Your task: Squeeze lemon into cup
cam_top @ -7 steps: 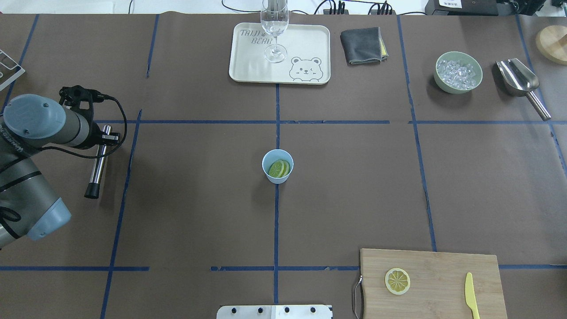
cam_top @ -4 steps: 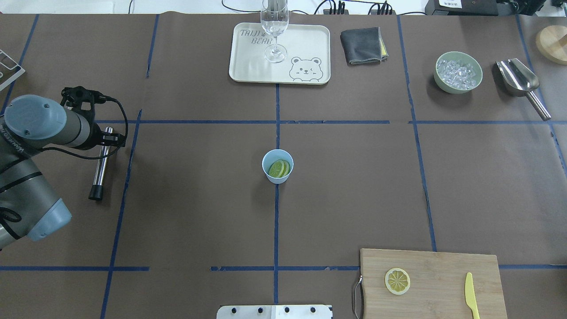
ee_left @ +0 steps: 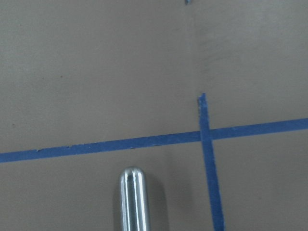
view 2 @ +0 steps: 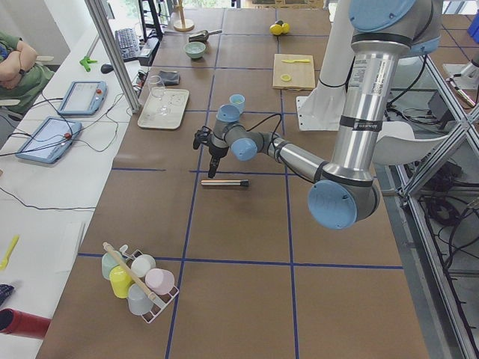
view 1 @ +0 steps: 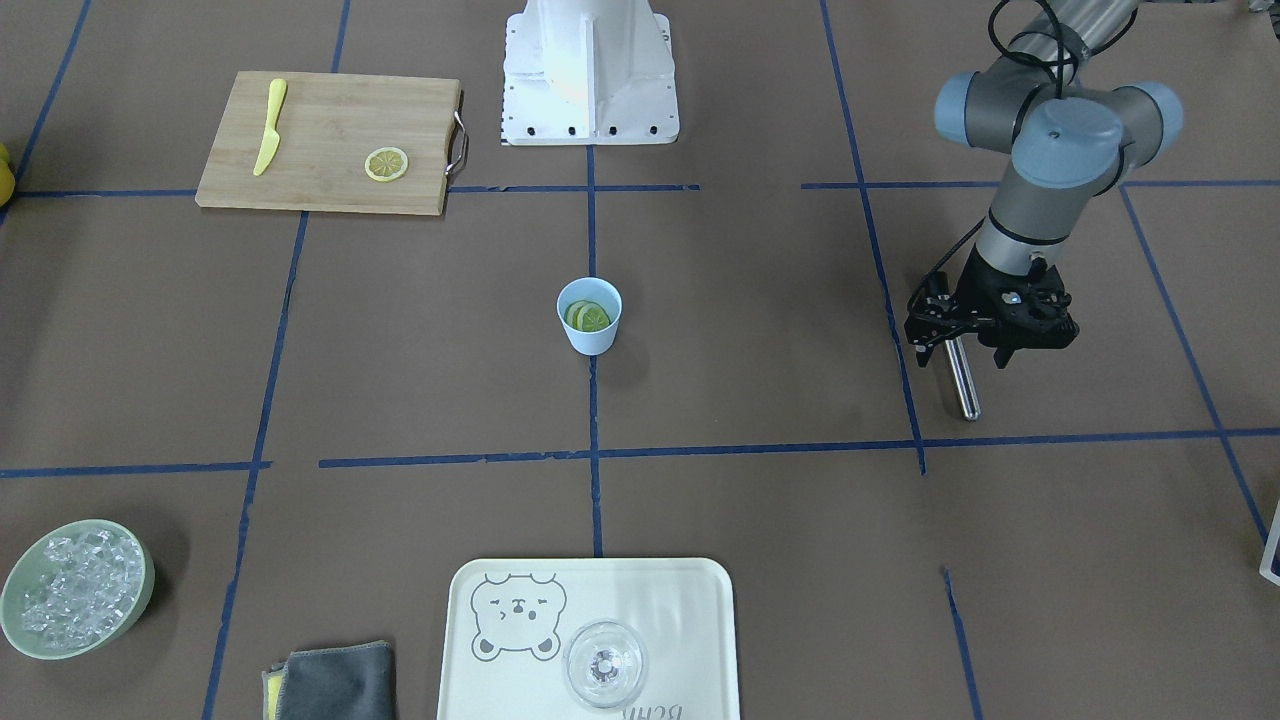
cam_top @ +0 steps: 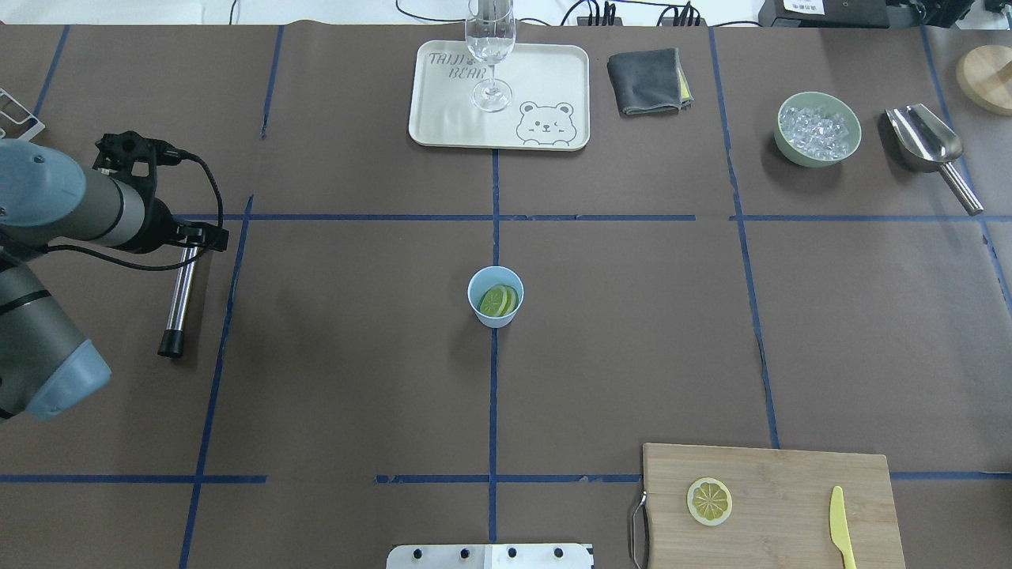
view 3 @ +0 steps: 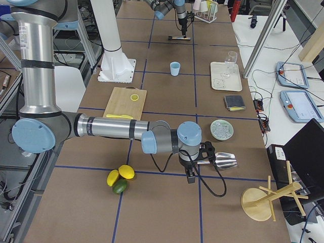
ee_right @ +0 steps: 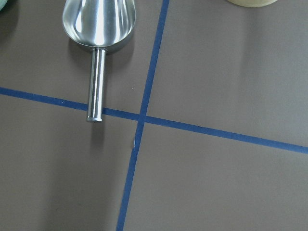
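The light-blue cup stands at the table's middle with lemon slices inside; it also shows in the front view. Another lemon slice lies on the cutting board. My left gripper hangs open and empty at the table's left side, just above the far end of a steel rod that lies flat on the table. The left wrist view shows only the rod's rounded end. My right gripper shows only in the right side view, beside the metal scoop; it is open and empty.
A tray with a clear glass stands at the far middle, a grey cloth next to it. A green bowl of ice and the scoop are far right. A yellow knife lies on the board.
My left arm has drawn back toward the left edge and the gripper has lifted off the rod's end. The rod stays lying on the table.
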Robot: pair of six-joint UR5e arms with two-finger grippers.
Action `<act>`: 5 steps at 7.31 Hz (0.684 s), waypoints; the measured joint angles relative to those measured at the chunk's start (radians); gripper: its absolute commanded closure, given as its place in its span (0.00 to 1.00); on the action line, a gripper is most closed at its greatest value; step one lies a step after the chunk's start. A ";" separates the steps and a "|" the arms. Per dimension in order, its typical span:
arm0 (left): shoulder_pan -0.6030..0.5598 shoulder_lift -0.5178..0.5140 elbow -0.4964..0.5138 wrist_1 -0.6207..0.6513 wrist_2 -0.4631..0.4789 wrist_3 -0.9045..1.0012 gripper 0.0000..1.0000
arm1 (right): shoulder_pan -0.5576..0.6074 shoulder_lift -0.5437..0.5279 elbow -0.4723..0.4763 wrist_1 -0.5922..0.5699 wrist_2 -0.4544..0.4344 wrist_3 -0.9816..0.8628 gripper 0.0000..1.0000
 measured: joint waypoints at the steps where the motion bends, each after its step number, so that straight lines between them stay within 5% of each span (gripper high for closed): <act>1: -0.078 0.019 -0.012 0.004 -0.043 0.116 0.00 | 0.000 0.001 -0.007 0.001 0.000 0.000 0.00; 5: -0.475 0.071 -0.001 0.163 -0.127 0.729 0.00 | 0.000 0.000 -0.012 0.001 0.001 0.001 0.00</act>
